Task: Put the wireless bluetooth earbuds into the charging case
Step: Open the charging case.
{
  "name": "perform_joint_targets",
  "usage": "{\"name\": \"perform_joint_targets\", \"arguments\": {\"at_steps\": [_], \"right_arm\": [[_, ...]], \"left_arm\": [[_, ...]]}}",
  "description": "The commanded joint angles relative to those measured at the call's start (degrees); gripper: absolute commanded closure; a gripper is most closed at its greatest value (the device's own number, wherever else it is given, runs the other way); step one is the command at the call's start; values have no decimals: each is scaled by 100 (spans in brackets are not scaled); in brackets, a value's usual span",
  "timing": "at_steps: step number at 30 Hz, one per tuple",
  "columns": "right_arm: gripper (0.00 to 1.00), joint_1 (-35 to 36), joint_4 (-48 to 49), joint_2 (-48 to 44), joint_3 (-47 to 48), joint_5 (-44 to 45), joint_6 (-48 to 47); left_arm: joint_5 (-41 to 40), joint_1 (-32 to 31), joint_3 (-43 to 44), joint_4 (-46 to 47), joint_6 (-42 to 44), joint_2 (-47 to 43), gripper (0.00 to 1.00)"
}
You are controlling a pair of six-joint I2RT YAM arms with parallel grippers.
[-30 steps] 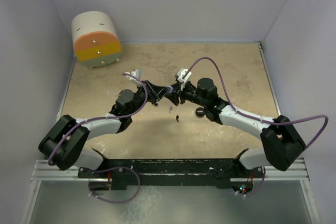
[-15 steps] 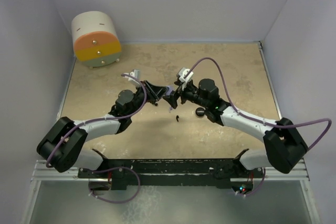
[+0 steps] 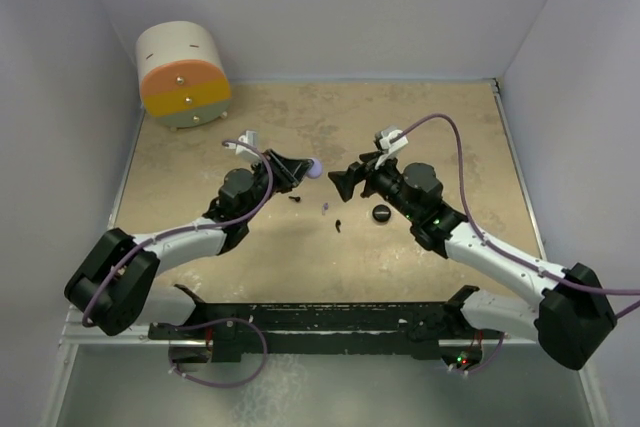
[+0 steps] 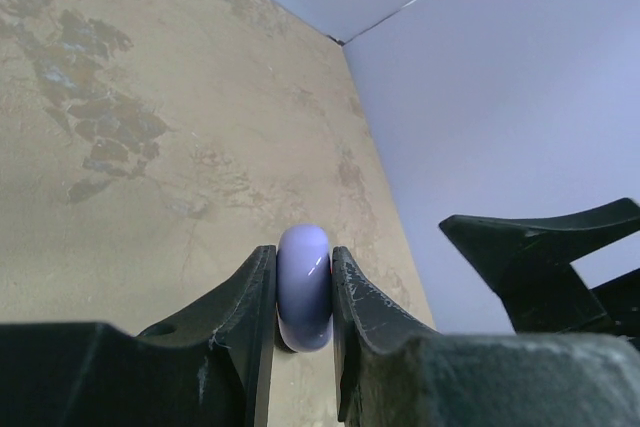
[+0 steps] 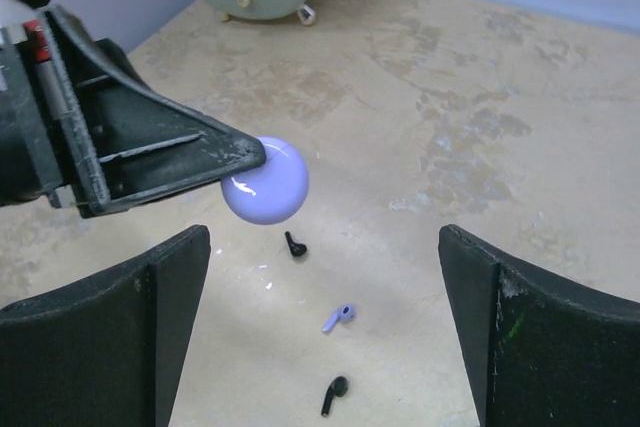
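Earbuds (image 5: 339, 316) are lying on the tan table (image 5: 560, 77) below our spread right gripper (image 3: 349, 173), showing plainly in its wrist view. Our left gripper (image 4: 303, 265) is clamping a lavender case (image 4: 303, 297).

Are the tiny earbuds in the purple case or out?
Out, the three that show. Two black earbuds and one lavender earbud lie on the table, while the left gripper pinches the lavender case apart from them.
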Motion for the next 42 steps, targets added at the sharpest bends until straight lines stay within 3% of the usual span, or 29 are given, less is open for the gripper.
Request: {"name": "perform_joint_targets", "arguments": {"at_steps": [1, 19, 42], "right_arm": [[2, 24, -117, 151, 332, 715, 769], [0, 27, 153, 1540, 802, 860, 902], [0, 26, 189, 1915, 597, 986, 1156]], "left_arm": [[-16, 41, 116, 572, -427, 153, 100], [266, 24, -27, 820, -640, 52, 100], [-7, 72, -171, 965, -1006, -288, 100]]}}
